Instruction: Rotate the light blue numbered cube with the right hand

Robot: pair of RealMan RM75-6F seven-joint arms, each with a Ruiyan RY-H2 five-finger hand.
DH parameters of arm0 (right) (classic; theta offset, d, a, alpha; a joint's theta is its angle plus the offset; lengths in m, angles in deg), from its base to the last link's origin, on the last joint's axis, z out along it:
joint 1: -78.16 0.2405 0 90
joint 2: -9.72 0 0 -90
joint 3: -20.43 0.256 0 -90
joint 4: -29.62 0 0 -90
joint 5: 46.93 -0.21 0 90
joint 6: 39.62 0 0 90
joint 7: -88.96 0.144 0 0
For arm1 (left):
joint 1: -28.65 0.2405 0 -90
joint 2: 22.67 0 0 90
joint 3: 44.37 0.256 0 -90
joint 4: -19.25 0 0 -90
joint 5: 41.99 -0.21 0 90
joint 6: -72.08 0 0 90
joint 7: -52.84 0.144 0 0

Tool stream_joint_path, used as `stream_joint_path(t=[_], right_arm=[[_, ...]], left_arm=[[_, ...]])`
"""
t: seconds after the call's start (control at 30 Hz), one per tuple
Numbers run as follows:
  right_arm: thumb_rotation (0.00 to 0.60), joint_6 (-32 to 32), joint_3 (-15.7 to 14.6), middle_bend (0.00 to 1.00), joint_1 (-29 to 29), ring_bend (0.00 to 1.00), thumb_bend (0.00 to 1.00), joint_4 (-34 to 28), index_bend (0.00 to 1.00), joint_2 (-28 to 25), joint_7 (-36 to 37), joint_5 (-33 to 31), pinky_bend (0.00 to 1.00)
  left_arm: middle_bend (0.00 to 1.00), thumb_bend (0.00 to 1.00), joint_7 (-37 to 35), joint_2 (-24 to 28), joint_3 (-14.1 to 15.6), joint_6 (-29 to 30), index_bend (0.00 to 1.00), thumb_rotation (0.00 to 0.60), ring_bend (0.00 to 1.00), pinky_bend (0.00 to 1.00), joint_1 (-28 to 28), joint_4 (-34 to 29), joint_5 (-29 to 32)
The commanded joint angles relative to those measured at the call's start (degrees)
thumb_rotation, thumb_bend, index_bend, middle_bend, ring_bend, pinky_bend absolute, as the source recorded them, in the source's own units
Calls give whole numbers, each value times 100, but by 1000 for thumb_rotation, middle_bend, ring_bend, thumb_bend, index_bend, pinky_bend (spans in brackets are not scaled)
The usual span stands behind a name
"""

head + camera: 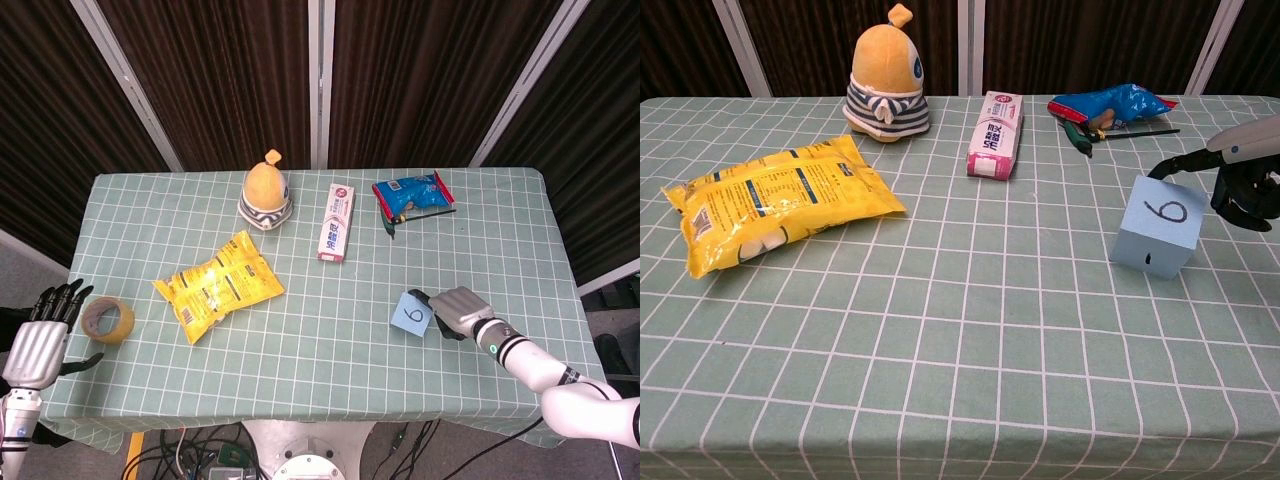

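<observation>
My right hand (458, 309) rests at the right side of the light blue numbered cube (411, 314), with one dark finger (1170, 165) reaching to its top back edge. I cannot tell if the hand really grips it. The cube sits on the green checked tablecloth (330, 350), toward the right front, showing a 6 on top. My left hand (38, 340) hangs off the left table edge, fingers apart, holding nothing, near the tape roll (107, 319).

light blue cube (1158, 226), handwritten 6 on top
</observation>
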Motion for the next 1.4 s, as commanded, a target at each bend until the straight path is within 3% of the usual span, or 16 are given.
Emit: stream_joint_path(t=[0.03, 0.4, 1.4], right_arm=[[600, -38, -160, 917, 325, 796, 1000, -79, 0, 2, -141, -284, 692], [600, 145, -620, 921, 1151, 799, 1000, -332, 0, 102, -438, -933, 693], [600, 511, -1131, 924, 1799, 803, 1000, -848, 6, 170, -598, -1029, 693]], left_arm=[[0, 0, -27, 1, 0, 6, 71, 600, 0, 14, 7, 17, 3], [0, 0, -164, 21, 1, 41, 71, 600, 0, 13, 39, 67, 1], [0, 0, -182, 77, -20, 45, 71, 600, 0, 14, 49, 49, 7]])
